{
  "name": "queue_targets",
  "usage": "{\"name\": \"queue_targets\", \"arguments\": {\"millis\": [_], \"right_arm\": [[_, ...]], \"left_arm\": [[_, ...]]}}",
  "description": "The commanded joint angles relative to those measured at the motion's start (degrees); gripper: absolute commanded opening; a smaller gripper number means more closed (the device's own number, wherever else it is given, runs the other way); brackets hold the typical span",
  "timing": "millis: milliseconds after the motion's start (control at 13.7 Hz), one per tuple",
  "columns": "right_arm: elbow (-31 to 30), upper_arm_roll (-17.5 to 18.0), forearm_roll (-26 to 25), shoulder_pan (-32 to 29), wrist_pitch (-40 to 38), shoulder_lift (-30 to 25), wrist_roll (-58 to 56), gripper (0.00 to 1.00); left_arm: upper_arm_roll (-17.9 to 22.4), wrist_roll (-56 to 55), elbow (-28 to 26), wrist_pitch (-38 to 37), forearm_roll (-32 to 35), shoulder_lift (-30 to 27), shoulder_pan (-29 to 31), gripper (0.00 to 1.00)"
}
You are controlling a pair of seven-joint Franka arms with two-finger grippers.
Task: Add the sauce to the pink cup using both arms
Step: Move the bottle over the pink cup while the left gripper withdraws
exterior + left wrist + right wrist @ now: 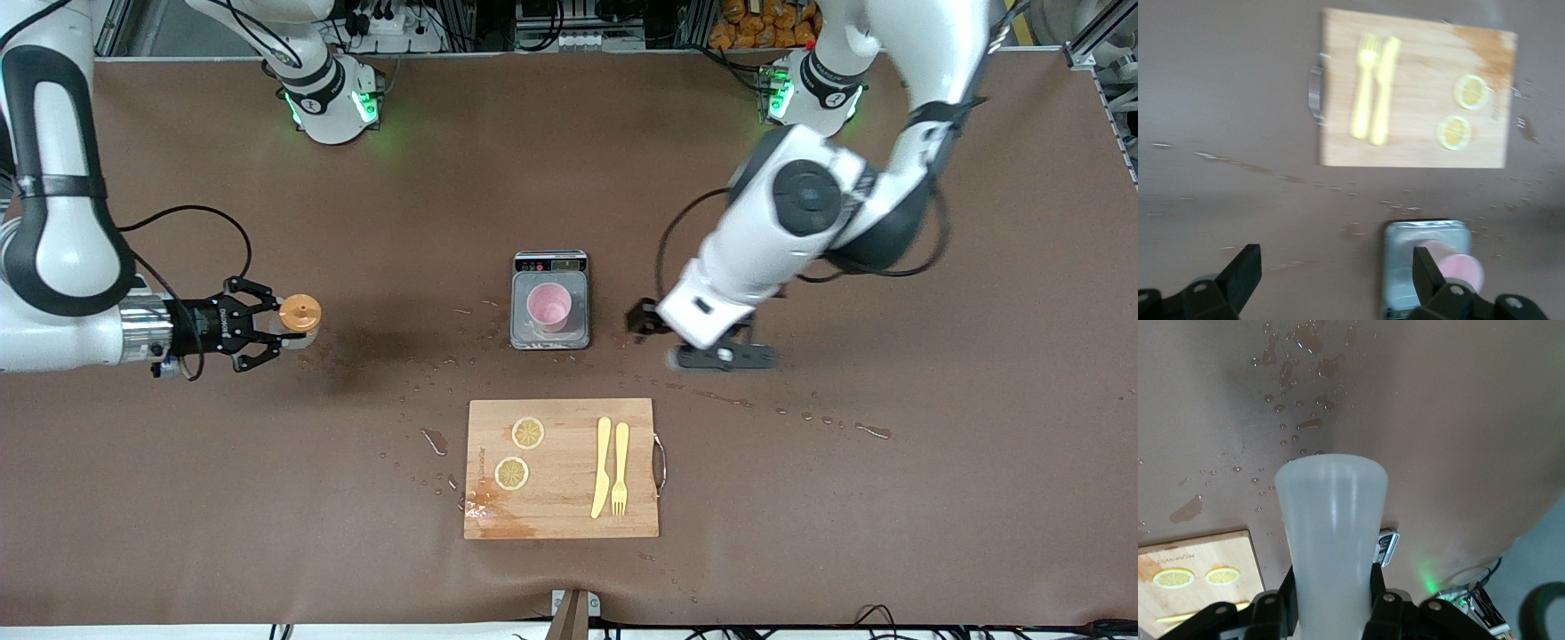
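Your right gripper (277,325) has its fingers clamped on the sauce (298,317), above the tabletop (889,498) (right arm's end). Left gripper (702,348), fingers apart, hovers beside the pink cup (548,306) on the scale (550,300).

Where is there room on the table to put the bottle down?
Bare table lies between the cutting board and the right arm's end. It is crowded around the scale, where the left gripper hovers beside the pink cup.
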Motion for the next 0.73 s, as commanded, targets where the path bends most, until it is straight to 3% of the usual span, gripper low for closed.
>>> {"name": "queue_targets", "arguments": {"millis": [0,219,438,657], "right_arm": [[1.12,-0.16,-4.82,4.13,0.56,-2.21,7.37,0.43],[4.54,-0.16,-9.75,9.58,0.83,-1.86,16.94,0.41],[5.60,-0.16,-11.16,13.72,3.02,-1.86,24.60,0.41],[7.89,-0.07,-17.56,18.98,3.20,-1.25,32.94,0.41]], "left_arm": [[-0.50,4.56,-1.86,-5.29,1.05,-3.97,6.06,1.00],[-0.41,8.27,-2.13,-7.85,2.27,-6.43,9.59,1.00],[-0.58,8.98,-2.57,-12.67,9.04,-8.98,10.04,1.00],[-0.67,12.30,-5.28,-14.35,9.23,-13.10,12.22,1.00]]}}
